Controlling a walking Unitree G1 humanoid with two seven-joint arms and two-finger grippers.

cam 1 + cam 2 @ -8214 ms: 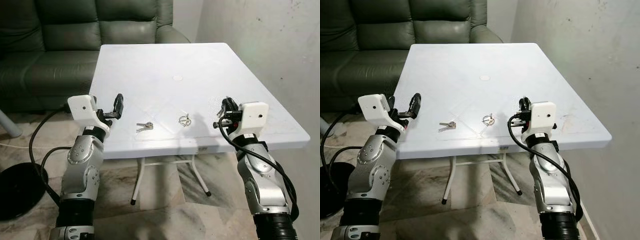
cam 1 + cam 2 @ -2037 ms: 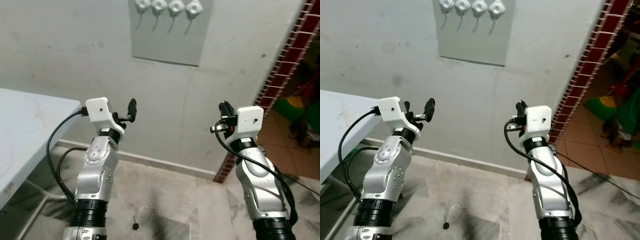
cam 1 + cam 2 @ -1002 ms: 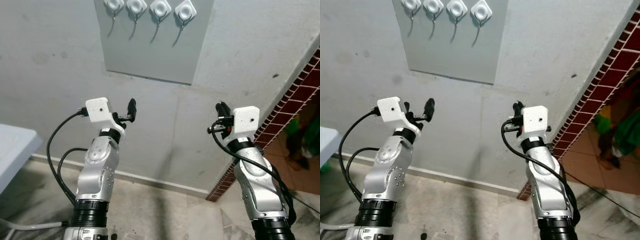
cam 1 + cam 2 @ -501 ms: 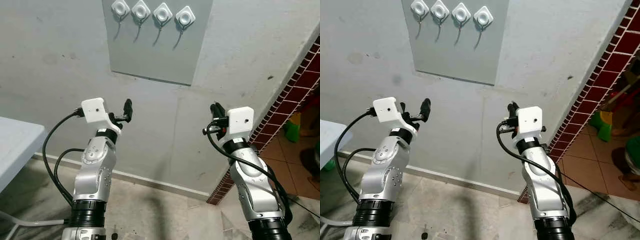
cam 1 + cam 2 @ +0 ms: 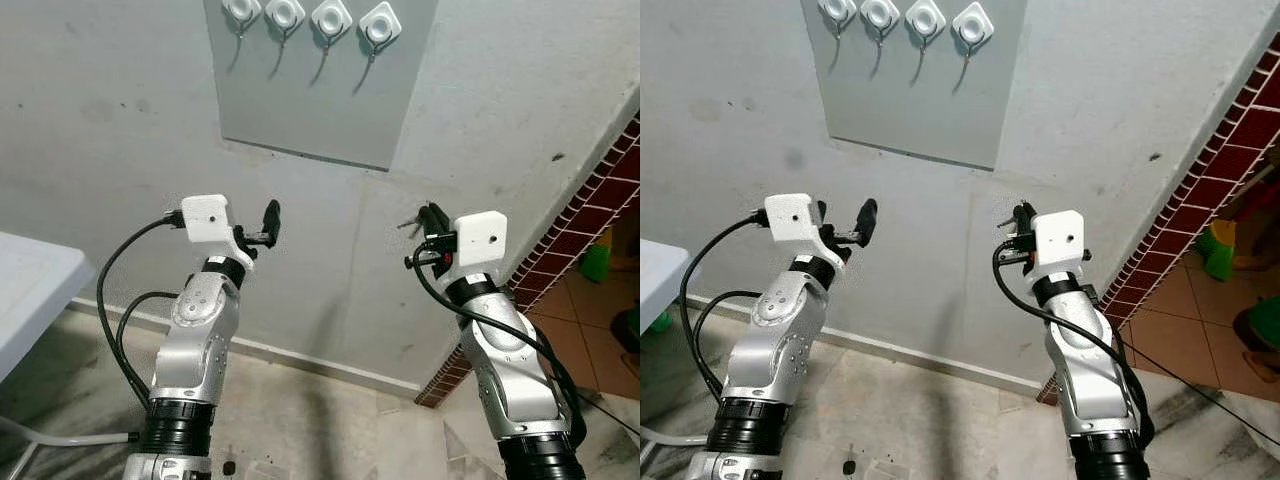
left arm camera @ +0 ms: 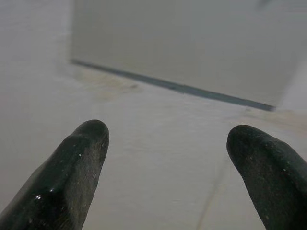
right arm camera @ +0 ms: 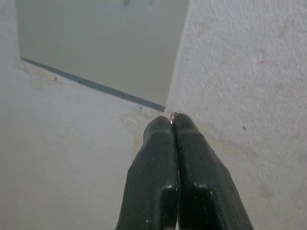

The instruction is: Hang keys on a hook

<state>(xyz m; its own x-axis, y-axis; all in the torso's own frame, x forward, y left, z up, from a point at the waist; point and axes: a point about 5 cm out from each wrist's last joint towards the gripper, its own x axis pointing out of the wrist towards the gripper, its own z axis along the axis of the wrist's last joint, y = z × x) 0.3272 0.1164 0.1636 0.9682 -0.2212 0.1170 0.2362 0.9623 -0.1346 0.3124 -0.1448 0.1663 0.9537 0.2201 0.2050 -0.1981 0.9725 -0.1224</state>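
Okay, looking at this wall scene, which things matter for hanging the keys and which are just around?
For the job:
- right gripper, shut on keys
- hooks on the grey panel

Just around:
- left gripper, open
- white table
- brick edge

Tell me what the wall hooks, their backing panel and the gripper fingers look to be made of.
Hooks: thin wire, likely metal, on glossy white plastic-looking caps. Panel: smooth flat grey sheet, material unclear. Right gripper fingers: matte black, rubber-like.
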